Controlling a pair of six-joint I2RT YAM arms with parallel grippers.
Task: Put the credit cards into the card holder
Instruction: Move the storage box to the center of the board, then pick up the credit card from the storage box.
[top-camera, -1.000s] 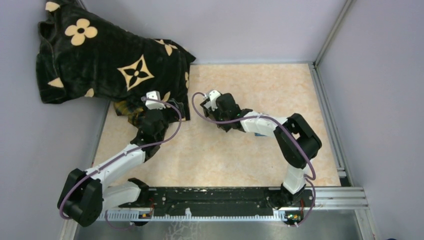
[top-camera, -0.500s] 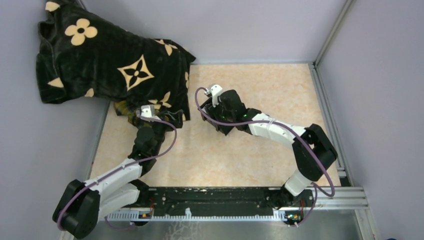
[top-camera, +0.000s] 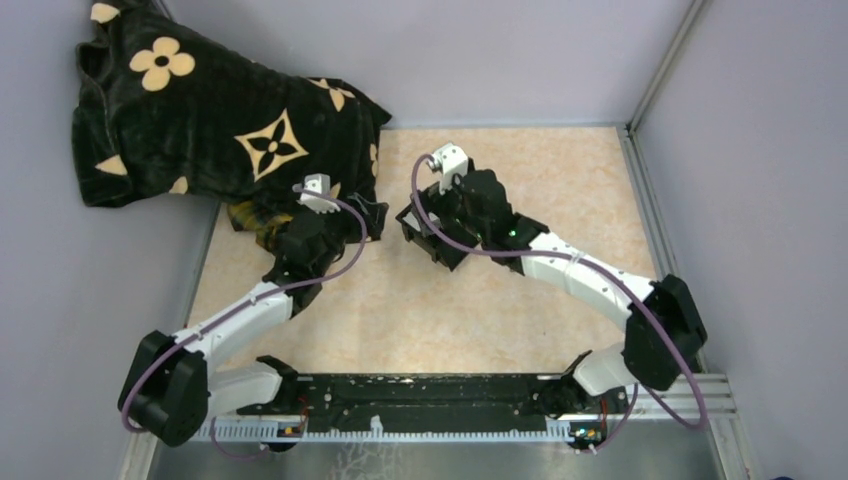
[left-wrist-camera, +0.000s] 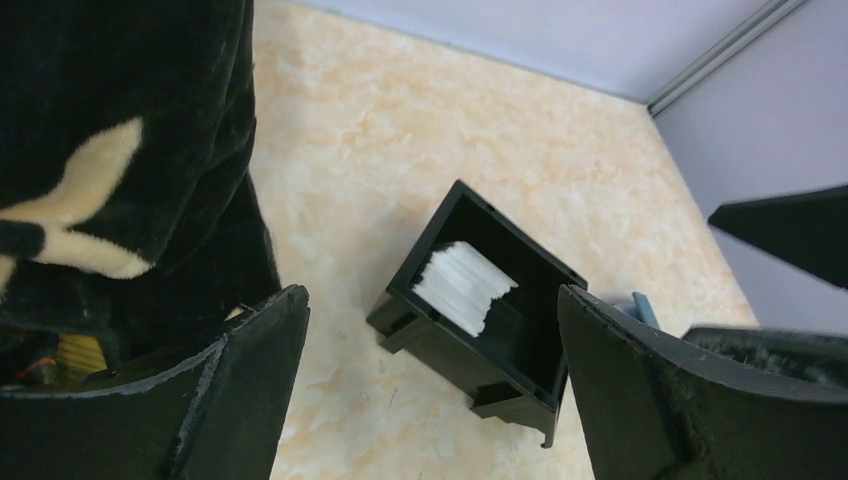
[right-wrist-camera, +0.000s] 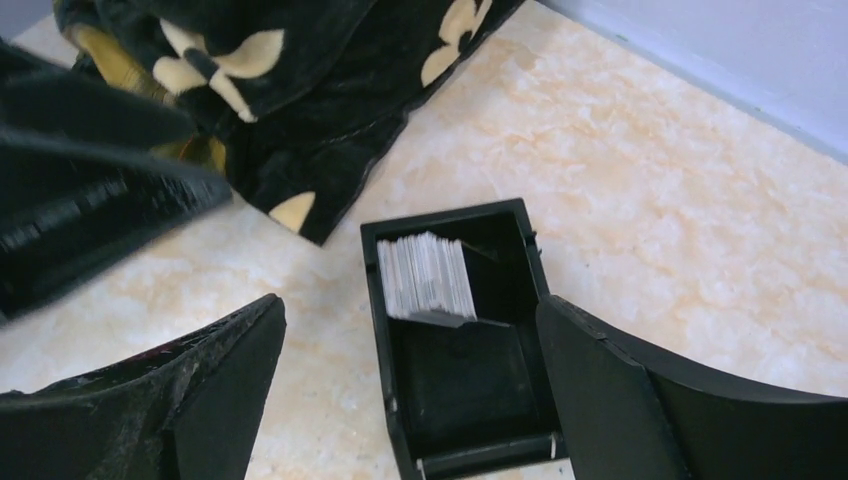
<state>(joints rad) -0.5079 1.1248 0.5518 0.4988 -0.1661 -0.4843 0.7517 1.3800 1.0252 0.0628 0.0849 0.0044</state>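
The credit cards (right-wrist-camera: 428, 275) stand as a pale stack at the far end of a black open-topped box (right-wrist-camera: 378, 340) on the marbled tabletop. My right gripper (right-wrist-camera: 410, 310) hangs open well above this box, one finger on each side and touching nothing. From the left, my open left gripper (left-wrist-camera: 432, 300) faces the same box (left-wrist-camera: 450, 345) and its cards (left-wrist-camera: 462, 285). Its fingers are empty and close to the cloth's edge. Of the card holder only a blue corner (left-wrist-camera: 641, 307) shows, past the box. In the top view the right arm hides it.
A black cloth with cream flower patterns (top-camera: 200, 120) lies bunched over the table's far left corner, its hem close to the box (top-camera: 432, 240). Grey walls and a metal rail (top-camera: 655, 200) bound the table on the right.
My right gripper has opened wide and its wrist has moved toward the far side, while the elbow swung out to the right. The left wrist pulled back, then came forward again beside the cloth.
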